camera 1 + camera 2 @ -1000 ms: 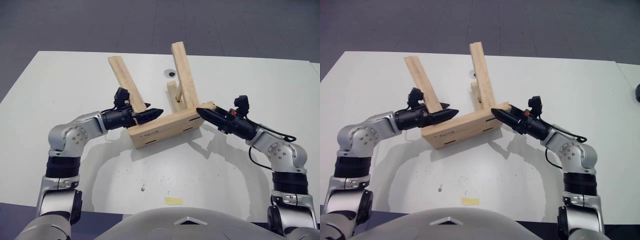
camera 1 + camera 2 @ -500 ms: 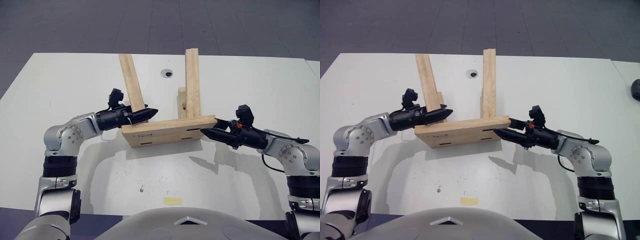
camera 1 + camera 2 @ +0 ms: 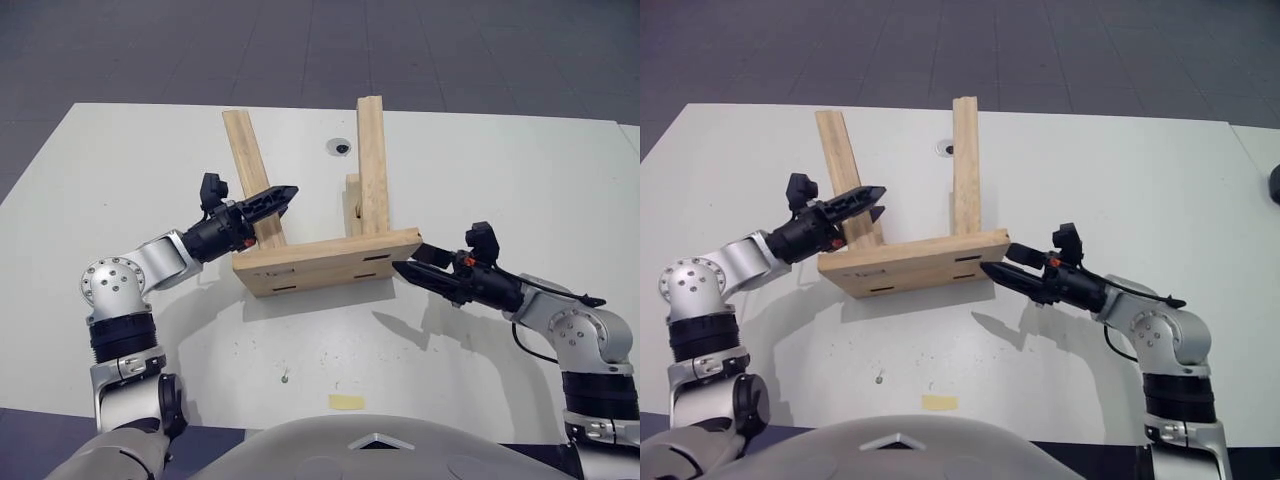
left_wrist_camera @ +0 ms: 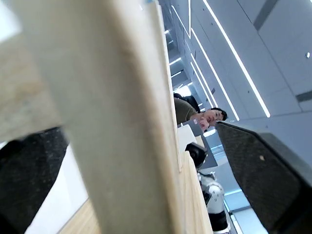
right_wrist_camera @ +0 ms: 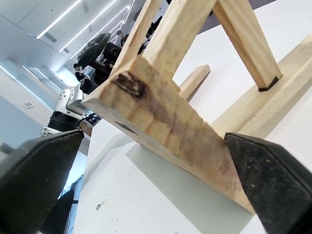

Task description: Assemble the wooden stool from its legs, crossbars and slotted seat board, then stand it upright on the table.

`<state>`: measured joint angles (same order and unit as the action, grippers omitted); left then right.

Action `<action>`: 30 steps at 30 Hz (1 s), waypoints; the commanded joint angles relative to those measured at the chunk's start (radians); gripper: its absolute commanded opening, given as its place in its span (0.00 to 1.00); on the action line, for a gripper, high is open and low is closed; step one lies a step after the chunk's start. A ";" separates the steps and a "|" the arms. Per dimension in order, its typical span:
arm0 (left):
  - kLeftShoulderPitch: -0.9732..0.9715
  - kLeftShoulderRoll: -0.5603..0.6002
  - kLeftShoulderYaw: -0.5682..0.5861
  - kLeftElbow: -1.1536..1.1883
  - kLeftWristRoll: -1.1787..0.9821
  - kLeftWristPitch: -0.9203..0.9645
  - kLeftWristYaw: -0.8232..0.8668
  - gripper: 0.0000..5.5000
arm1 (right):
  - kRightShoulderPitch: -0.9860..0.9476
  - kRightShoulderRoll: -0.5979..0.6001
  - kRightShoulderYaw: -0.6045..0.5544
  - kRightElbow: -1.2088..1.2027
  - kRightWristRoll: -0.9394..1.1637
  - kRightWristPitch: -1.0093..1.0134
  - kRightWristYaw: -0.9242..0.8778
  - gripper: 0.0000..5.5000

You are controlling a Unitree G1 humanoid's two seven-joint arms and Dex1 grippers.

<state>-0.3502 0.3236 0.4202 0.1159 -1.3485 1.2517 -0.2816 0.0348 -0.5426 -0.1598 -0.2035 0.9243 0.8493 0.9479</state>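
The wooden stool lies on its side on the white table (image 3: 120,160). Its slotted seat board (image 3: 325,262) stands on edge, and two legs (image 3: 248,165) (image 3: 372,160) point away from me with a short crossbar (image 3: 352,200) joining the right one to a lower leg beneath it. My left gripper (image 3: 283,192) is raised beside the left leg, open; in the left wrist view that leg (image 4: 122,122) stands between the fingers (image 4: 263,170) with a gap. My right gripper (image 3: 410,262) is open around the right end of the seat board (image 5: 165,122).
A small round hole (image 3: 343,147) sits in the table behind the stool. A yellow strip of tape (image 3: 347,402) and a dark speck (image 3: 285,377) lie near the front edge. Bare table spreads to both sides of the stool.
The stool has swung from a slant to nearly square with the table's front edge. My left gripper has risen from the board's left end up the leg. My right gripper followed the board's right end.
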 commanded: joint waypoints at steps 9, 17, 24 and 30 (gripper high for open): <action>0.198 0.150 0.140 -0.243 -0.271 -0.014 0.151 0.98 | -0.057 -0.009 0.006 0.021 0.016 0.029 0.000 0.98; 0.317 0.355 0.121 -0.425 -0.066 -0.112 -0.107 0.98 | -0.069 0.011 -0.007 0.039 -0.002 -0.011 -0.015 0.98; 0.472 0.575 0.060 -0.505 0.359 -0.435 -0.582 0.98 | -0.075 -0.050 0.021 0.098 -0.086 -0.076 0.064 0.98; 0.401 0.572 -0.220 -0.441 0.588 -0.564 -0.694 0.98 | -0.173 -0.087 0.173 0.196 -0.293 -0.249 0.184 0.98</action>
<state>0.0819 0.8869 0.3004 -0.3432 -0.8336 0.7236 -0.9414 -0.0812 -0.6065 -0.0319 -0.0456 0.6953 0.6582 1.0953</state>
